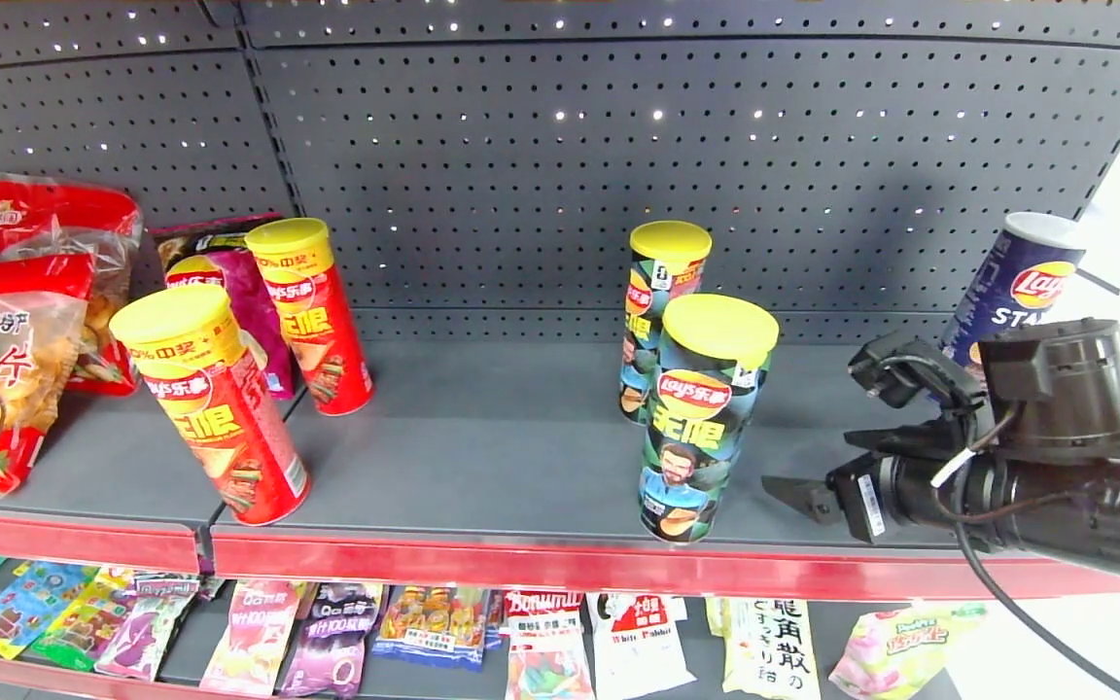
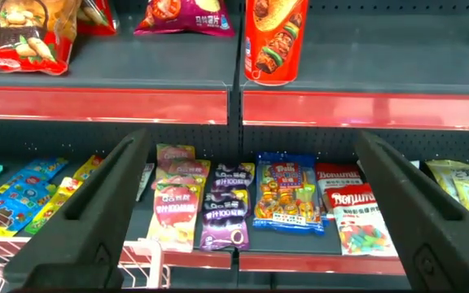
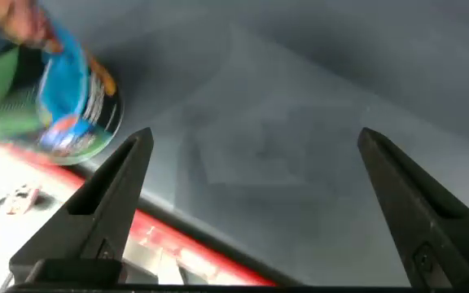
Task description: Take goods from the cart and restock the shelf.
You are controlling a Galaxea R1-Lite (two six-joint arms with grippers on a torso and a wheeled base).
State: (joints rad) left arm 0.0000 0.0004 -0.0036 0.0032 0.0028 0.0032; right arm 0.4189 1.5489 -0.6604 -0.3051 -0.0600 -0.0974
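Upper shelf [image 1: 502, 437], grey deck with a red front lip [image 1: 541, 564]. The task's goods stand on it: a dark-green chip can [image 1: 706, 418] with a yellow lid at centre-right of the frame, upright and close to the lip, and a second can like it [image 1: 662, 316] just behind. Two red cans [image 1: 215, 403] are at left and a blue can [image 1: 1017, 282] at far right against the back panel. The right jaws enter from the right edge, low over the deck, spread apart and empty, with the tip near the green can's base but not touching it. The right wrist view shows that base [image 3: 63, 106] outside the open jaws, with the lip [image 3: 186, 244] beneath. The left jaws are also apart and empty, level with the lower shelf of sachets [image 2: 283, 199]. Main risk, as I judge it: the front can is tall and narrow and sits near the edge, so a sideways drift of the open jaws would tip it over the lip. Second risk: the right arm's wrist sits just in front of the blue can, and swinging back could clip it. A loose cable [image 1: 1017, 593] hangs under the arm and may snag the lip. If raised carelessly, the left jaws could strike the underside of the upper shelf.
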